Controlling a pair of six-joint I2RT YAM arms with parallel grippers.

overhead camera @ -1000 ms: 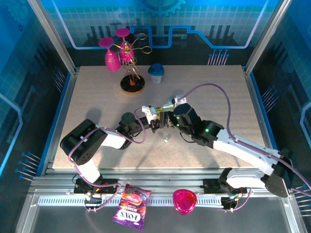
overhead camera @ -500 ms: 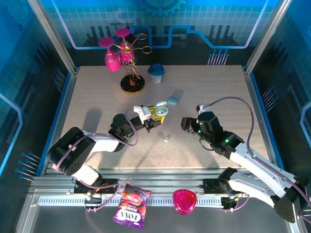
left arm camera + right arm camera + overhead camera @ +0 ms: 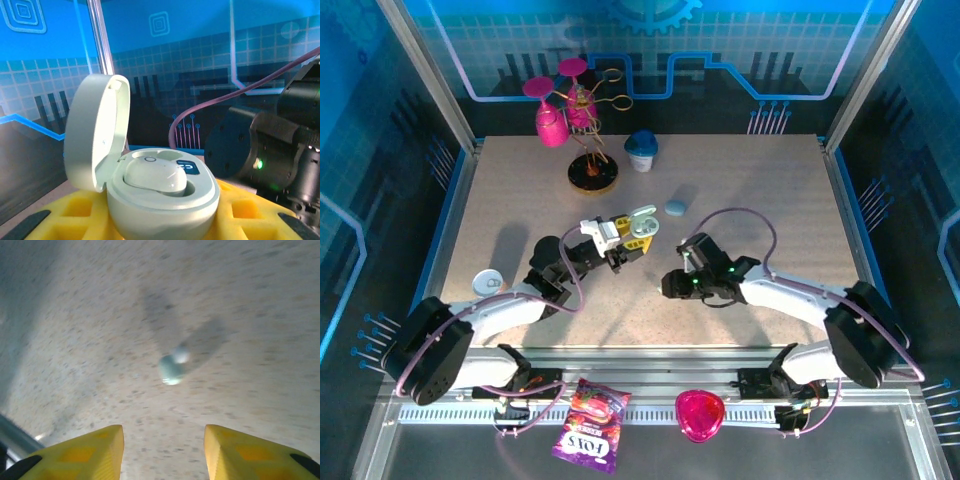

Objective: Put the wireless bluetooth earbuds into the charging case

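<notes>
The charging case (image 3: 165, 200) is pale, oval and hinged open, with its lid (image 3: 95, 130) standing up on the left. One earbud (image 3: 155, 177) sits in a socket. My left gripper (image 3: 632, 236) is shut on the case (image 3: 640, 222), its yellow pads (image 3: 70, 215) on both sides, held above the table's middle. A second earbud (image 3: 172, 367) lies loose on the table. My right gripper (image 3: 164, 450) is open, low over the table, with that earbud just ahead of its yellow fingertips (image 3: 90, 447). In the top view the right gripper (image 3: 672, 283) sits just right of and nearer than the case.
A small pale blue oval object (image 3: 675, 207) lies behind the case. At the back stand a blue-lidded white cup (image 3: 642, 150) and a gold stand with pink glasses (image 3: 582, 120). A white disc (image 3: 488, 282) lies at the left. A candy bag (image 3: 588, 425) lies beyond the near edge.
My right gripper left the case, swung out to the right, then came back down low over the loose earbud. My left arm drew back left, still holding the case, uncovering the white disc.
</notes>
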